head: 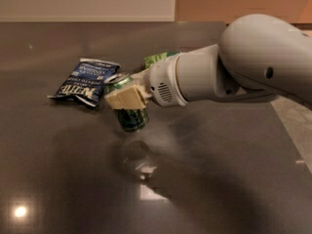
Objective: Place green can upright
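Observation:
The green can (131,118) is dark green with a silver top (117,79) and hangs a little above the dark table (73,179), nearly upright with its top leaning slightly left. My gripper (126,98) is shut on the green can around its upper half, with a tan finger pad (127,99) across the can's front. The white arm (234,72) reaches in from the right. The can's lower part shows below the pad.
A blue snack bag (84,82) lies flat just left of the can. A light green snack bag (157,60) peeks out behind the wrist. The table's right edge (287,135) meets a lighter floor. A wall runs along the back.

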Motion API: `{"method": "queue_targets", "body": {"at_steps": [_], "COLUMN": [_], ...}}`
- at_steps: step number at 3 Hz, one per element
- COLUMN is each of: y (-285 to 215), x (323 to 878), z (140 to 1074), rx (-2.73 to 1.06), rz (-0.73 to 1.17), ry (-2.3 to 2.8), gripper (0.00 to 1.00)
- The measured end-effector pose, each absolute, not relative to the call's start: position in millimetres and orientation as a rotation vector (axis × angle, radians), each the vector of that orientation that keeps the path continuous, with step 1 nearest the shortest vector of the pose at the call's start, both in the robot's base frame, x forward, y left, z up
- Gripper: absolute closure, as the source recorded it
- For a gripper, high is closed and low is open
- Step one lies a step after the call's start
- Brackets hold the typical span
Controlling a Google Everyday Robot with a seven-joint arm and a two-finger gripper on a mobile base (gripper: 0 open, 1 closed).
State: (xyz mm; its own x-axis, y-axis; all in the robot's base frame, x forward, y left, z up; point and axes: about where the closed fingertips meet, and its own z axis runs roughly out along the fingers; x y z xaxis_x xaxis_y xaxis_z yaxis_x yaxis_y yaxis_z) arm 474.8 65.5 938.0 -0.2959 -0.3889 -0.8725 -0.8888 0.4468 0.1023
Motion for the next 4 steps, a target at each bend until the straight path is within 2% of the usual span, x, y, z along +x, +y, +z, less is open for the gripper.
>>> {"method": "queue_targets", "body": {"at_steps": [1, 4], "y": [60.5, 53.3], "x": [476.3, 480.9], "z": [933.8, 914.3], "rx": [-1.128, -1.351], "rz": [0.796, 0.720], "ry": [1.770, 1.363], "gripper": [1.00, 1.00]}}
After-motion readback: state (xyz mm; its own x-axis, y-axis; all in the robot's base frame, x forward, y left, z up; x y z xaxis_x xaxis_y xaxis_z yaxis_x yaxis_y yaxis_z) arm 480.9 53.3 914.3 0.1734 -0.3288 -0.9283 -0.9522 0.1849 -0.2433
